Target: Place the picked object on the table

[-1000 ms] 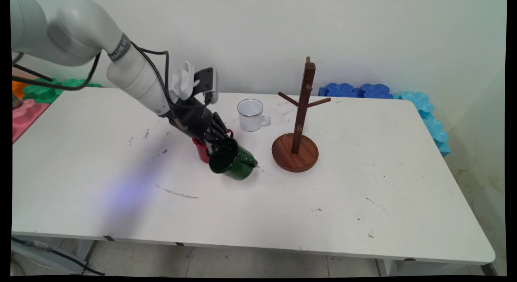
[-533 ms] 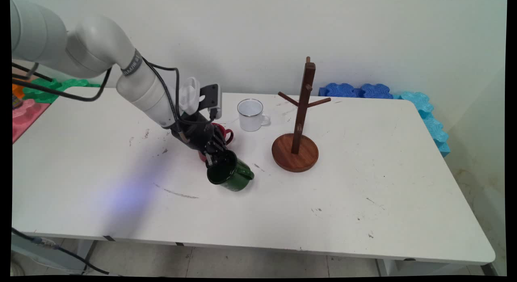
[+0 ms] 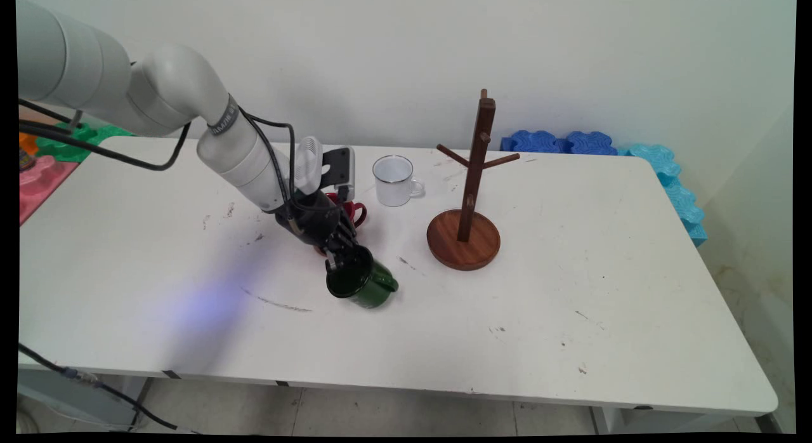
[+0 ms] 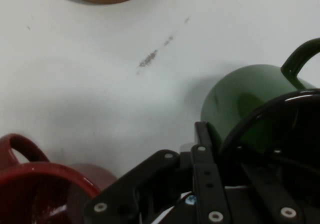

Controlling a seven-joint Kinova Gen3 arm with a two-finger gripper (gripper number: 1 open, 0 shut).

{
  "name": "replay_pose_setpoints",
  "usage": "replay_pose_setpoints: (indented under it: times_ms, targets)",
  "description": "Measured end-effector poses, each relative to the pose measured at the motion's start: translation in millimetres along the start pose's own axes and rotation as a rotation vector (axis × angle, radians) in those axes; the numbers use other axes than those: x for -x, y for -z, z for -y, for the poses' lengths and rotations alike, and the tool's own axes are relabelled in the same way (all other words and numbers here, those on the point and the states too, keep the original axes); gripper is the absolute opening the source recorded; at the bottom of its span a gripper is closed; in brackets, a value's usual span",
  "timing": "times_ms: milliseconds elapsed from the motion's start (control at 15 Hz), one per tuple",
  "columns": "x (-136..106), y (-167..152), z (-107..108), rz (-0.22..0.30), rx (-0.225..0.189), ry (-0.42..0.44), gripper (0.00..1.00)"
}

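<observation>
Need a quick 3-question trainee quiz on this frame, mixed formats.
1. True or false: the tool grips the green mug by its rim.
2. Which mug stands nearest the wooden mug tree: A red, B white, C green?
3. Fill in: the red mug sits right beside the ___ mug.

Key: 1 true. 2 B, the white mug. 3 green.

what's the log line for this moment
gripper: shut on green mug rim | mug tilted | red mug behind | mug tree right
</observation>
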Motion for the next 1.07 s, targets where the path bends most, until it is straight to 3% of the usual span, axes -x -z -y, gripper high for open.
replay_pose_setpoints:
  times_ms: [1000, 1067]
  targets:
    - [-1, -16, -5, 0.011, 0.01, -0.022, 0.0]
    - [-1, -16, -5, 0.009, 0.011, -0.024, 1.0]
